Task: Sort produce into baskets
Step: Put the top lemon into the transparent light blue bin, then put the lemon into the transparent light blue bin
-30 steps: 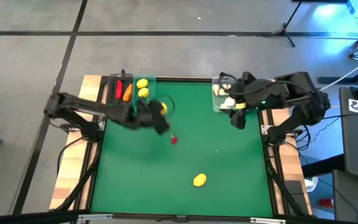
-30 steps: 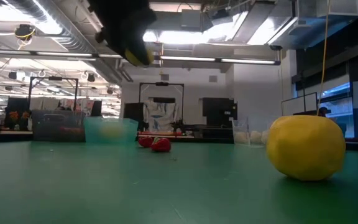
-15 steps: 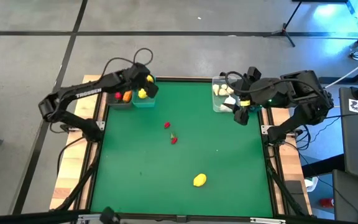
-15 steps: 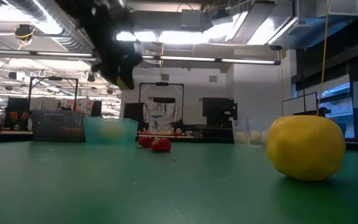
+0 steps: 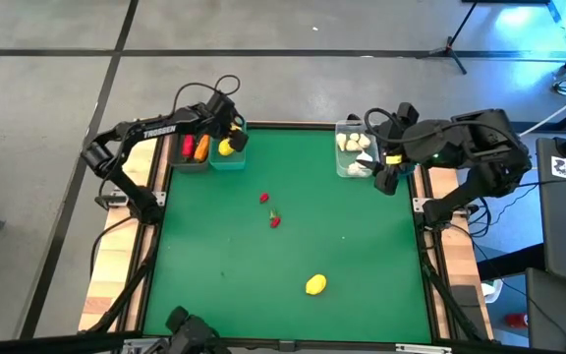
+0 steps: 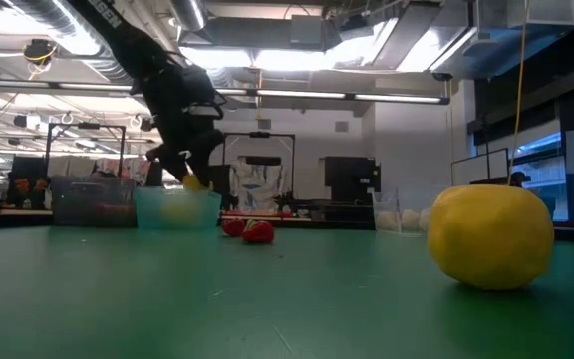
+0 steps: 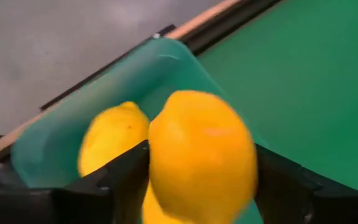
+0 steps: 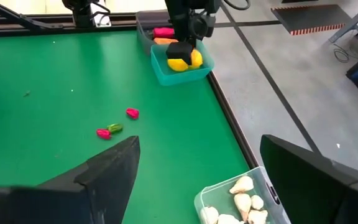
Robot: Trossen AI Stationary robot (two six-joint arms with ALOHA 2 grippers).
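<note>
The green mat [image 5: 293, 226] serves as the landmark. At its far left corner stands the teal bin [image 5: 228, 155], with the dark bin [image 5: 187, 157] touching it on the outer side; the dark bin holds a red pepper [image 5: 187, 147] and an orange carrot [image 5: 201, 150]. The left gripper [image 5: 232, 136] hangs directly over the teal bin, its fingers [image 7: 120, 180] opening to release a lemon [image 7: 201, 158] just above the bin's opening. Two other lemons lie inside the teal bin, just beside the one being released. In the low view the left gripper [image 6: 189, 165] is seen descending from above to the bin's rim [image 6: 177, 207].

At the mat's far right corner stands the clear bin [image 5: 354, 157], filled with white garlic bulbs [image 8: 244, 199]. The right gripper [image 5: 386, 172] sits just beside this bin at the mat's right edge; its two fingers [image 8: 114, 168] are spread wide apart with nothing between them.

Near the middle of the mat, somewhat toward the far side, lie two small red berries [image 5: 269, 209], near each other but apart. A single loose lemon [image 5: 315, 285] rests on the near half of the mat, well apart from all bins; it appears large in the foreground of the low view [image 6: 491, 237].
</note>
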